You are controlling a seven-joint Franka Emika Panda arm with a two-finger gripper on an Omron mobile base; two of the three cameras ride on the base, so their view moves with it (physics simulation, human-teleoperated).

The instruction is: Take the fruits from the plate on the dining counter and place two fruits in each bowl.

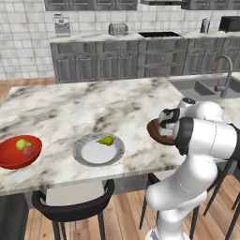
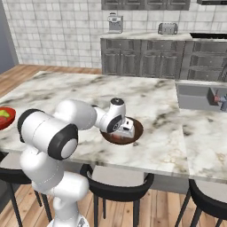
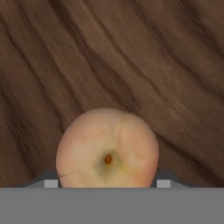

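The gripper (image 2: 126, 129) is lowered into the dark brown bowl (image 2: 138, 128), which stands near the front edge of the dining counter (image 1: 70, 108), to the right of the plate (image 1: 84, 157). In the hand view a reddish round fruit (image 3: 107, 148) sits between the finger tips (image 3: 51, 183), directly over the wooden inside of the brown bowl (image 3: 109, 52). The tips are on both sides of the fruit, but I cannot tell whether they press on it or are apart from it, so the state of the claw is not clear.

On the plate one yellow-green pear (image 1: 107, 140) lies at the far right part of the white centre. The plate is between the two bowls. At the left end of the counter, close to the near edge, stands the red bowl (image 1: 9, 157); inside it lie a second pear (image 1: 22, 144) and a second reddish fruit (image 1: 28, 151), touching each other. In the left base view the brown bowl (image 1: 157, 137) is partly hidden behind the white arm.
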